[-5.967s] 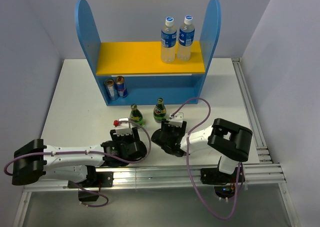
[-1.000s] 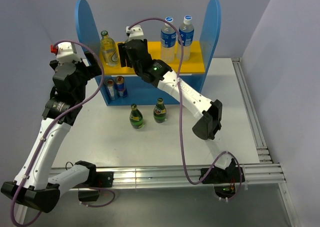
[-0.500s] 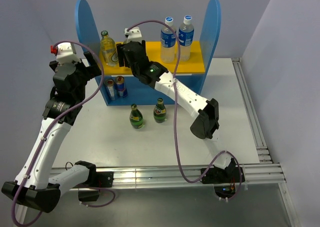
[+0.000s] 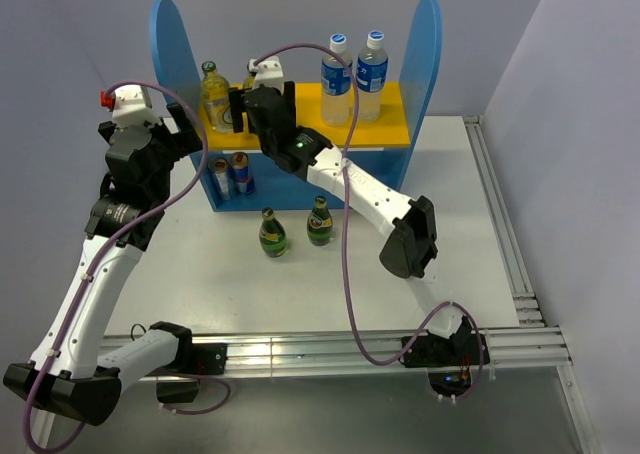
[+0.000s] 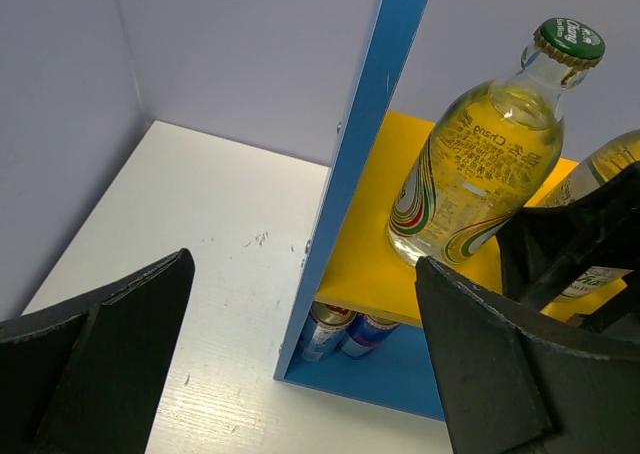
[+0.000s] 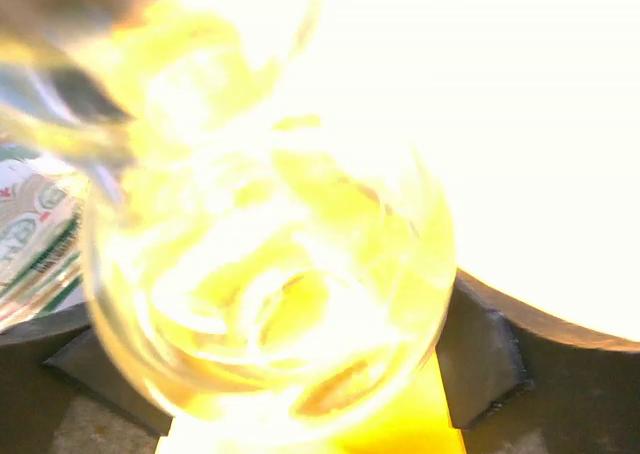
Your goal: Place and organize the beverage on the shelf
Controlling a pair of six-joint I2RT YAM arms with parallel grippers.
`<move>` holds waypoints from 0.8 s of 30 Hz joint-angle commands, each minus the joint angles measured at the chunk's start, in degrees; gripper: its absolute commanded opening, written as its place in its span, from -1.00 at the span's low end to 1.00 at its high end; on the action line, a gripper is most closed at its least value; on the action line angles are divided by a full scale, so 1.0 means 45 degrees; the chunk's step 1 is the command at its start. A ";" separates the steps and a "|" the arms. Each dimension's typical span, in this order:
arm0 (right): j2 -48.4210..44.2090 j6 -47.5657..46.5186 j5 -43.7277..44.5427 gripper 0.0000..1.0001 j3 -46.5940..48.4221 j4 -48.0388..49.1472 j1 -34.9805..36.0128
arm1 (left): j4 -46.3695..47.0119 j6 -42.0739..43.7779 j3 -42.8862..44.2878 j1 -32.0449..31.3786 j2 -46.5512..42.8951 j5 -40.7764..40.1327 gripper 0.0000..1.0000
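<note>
**Left pincer** [image 4: 188,139]: mine, at the upper left of the overhead frame, just outside the left panel of the shelf [image 4: 168,44]. Jaws fully spread, nothing between them. Unchanged over the last second.

**First glass bottle** [image 4: 215,99]: upright at the left end of the upper board [image 4: 385,124].

**Right pincer** [image 4: 240,102]: mine. It has slid left along the board over the last second, bringing the second glass bottle [image 4: 250,77] close beside the first. My fingers have let go of that bottle.

**Plastic bottles** [image 4: 338,79]: the pair stands upright at the right of the board.

**Green bottles** [image 4: 271,234]: two, on the worktop [image 4: 450,194] in front of the shelf.

**Meaning:** I judge the glass pair almost set, with the green pair left to shelve.

**Views:**
- The left wrist view best shows the first bottle's label. It also shows the cans [image 5: 345,329] under the board and the second bottle at the right edge behind my dark fingers.
- The right wrist view gives only glare, a printed label at the left edge and the bottle's round body between two black pads [image 6: 480,359].
- Only the overhead view shows the green and plastic bottles.
</note>
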 commanded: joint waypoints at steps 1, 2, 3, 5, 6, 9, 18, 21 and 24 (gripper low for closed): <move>-0.0396 -0.0044 0.0435 0.88 -0.0296 0.0783 0.0133 | 0.0603 0.0005 -0.0010 0.0081 -0.0323 0.0259 0.99; -0.0416 -0.0044 0.0417 0.88 -0.0393 0.0764 0.0153 | 0.0603 -0.0014 -0.0010 0.0081 -0.0323 0.0279 0.99; -0.0455 -0.0044 0.0436 0.88 -0.0452 0.0725 0.0134 | 0.0603 0.0024 -0.0010 0.0081 -0.0342 0.0259 0.99; -0.0552 -0.0005 0.0495 0.88 -0.0685 0.0744 0.0192 | 0.0583 0.0005 -0.0010 0.0081 -0.0323 0.0259 0.99; -0.0669 0.0014 0.0533 0.88 -0.0803 0.0802 0.0231 | 0.0603 0.0005 -0.0029 0.0081 -0.0323 0.0259 0.99; -0.0981 0.0034 0.0650 0.89 -0.1252 0.0900 0.0348 | 0.0583 0.0005 -0.0030 0.0081 -0.0323 0.0259 0.99; -0.2094 0.0287 0.1256 0.91 -0.2951 0.1116 0.0875 | 0.0622 0.0025 -0.0049 0.0159 -0.0283 0.0259 0.99; -0.2562 0.0444 0.1432 0.91 -0.3693 0.1270 0.1090 | 0.0622 0.0025 -0.0069 0.0179 -0.0284 0.0279 0.99; -0.3089 0.0833 0.1549 0.92 -0.4513 0.1174 0.1285 | 0.0642 0.0044 -0.0069 0.0179 -0.0322 0.0259 0.99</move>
